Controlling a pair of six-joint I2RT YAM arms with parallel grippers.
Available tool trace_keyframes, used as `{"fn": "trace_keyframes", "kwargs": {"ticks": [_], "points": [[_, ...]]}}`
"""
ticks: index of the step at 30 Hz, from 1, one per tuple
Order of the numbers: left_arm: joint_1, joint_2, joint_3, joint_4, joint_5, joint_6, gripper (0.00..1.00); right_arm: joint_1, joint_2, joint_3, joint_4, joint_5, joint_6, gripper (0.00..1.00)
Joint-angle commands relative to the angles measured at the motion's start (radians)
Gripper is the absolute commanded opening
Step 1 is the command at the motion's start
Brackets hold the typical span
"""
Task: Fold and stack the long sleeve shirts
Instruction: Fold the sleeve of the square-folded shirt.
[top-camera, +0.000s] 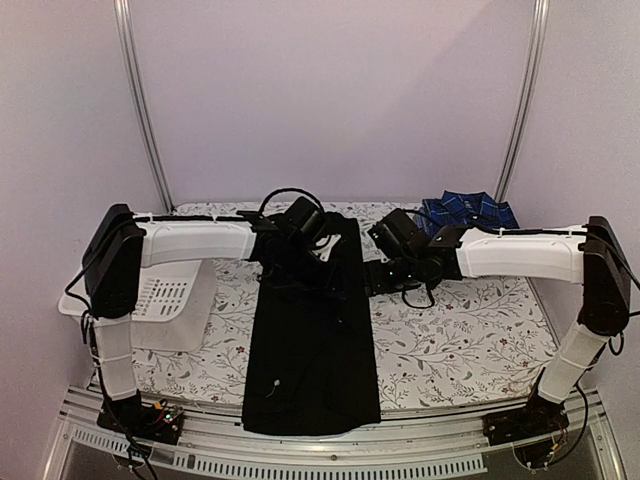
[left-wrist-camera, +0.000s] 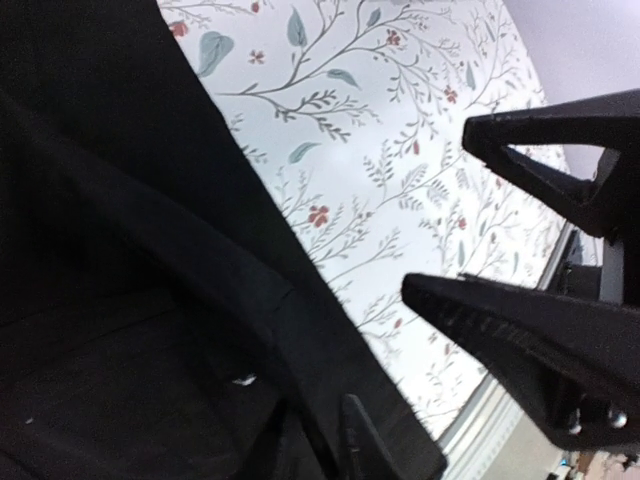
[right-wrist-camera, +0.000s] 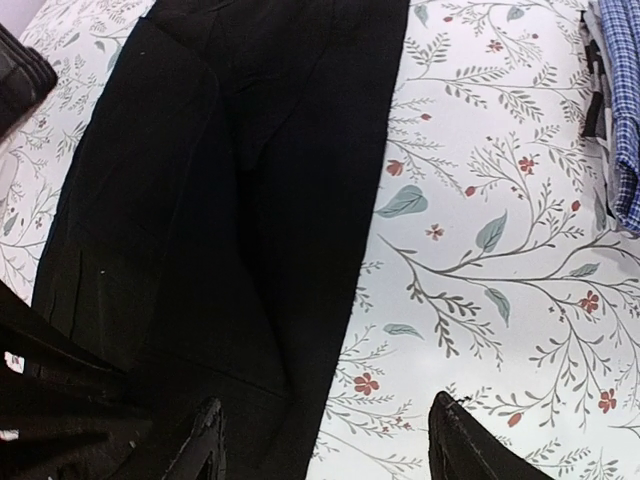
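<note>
On my feed the desk (top-camera: 450, 340), under its floral cover, carries the black shirt (top-camera: 312, 350), laid as one long strip down the middle from far edge to near edge. The white basket (top-camera: 165, 300) sits at the left edge, and the plaid shirt (top-camera: 468, 210) lies bunched in the far right corner. My right claw (right-wrist-camera: 330, 440) hangs spread wide over the black shirt's right edge. My left claw (left-wrist-camera: 320, 420) is at that shirt's upper part; black on black, I cannot tell whether it pinches cloth.
</note>
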Motion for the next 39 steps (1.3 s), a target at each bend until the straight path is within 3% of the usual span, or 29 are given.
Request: {"fn": "trace_keyframes", "kwargs": {"ticks": [1, 6, 10, 17, 21, 26, 32, 39], "points": [[-0.039, 0.113, 0.112, 0.006, 0.08, 0.002, 0.26, -0.049, -0.062, -0.041, 0.005, -0.012, 0.015, 0.69], [-0.04, 0.141, 0.173, -0.004, 0.074, -0.007, 0.46, -0.077, -0.074, -0.066, 0.029, -0.051, 0.011, 0.73], [-0.025, 0.112, 0.16, 0.01, 0.074, -0.015, 0.5, -0.078, -0.071, -0.066, 0.04, -0.08, -0.002, 0.76], [-0.011, 0.103, 0.125, 0.06, 0.108, -0.032, 0.44, -0.078, -0.067, -0.061, 0.049, -0.094, 0.001, 0.76], [-0.014, 0.175, 0.181, 0.083, 0.151, -0.042, 0.34, -0.084, -0.082, -0.066, 0.029, -0.062, 0.012, 0.76], [-0.02, 0.294, 0.275, 0.14, 0.2, -0.069, 0.29, -0.125, -0.124, -0.105, 0.015, -0.063, 0.033, 0.76], [-0.016, 0.363, 0.38, 0.154, 0.21, -0.077, 0.31, -0.139, -0.17, -0.139, 0.002, -0.065, 0.04, 0.76], [0.008, 0.319, 0.401, 0.154, 0.194, -0.077, 0.45, -0.139, -0.18, -0.15, 0.001, -0.077, 0.036, 0.76]]}}
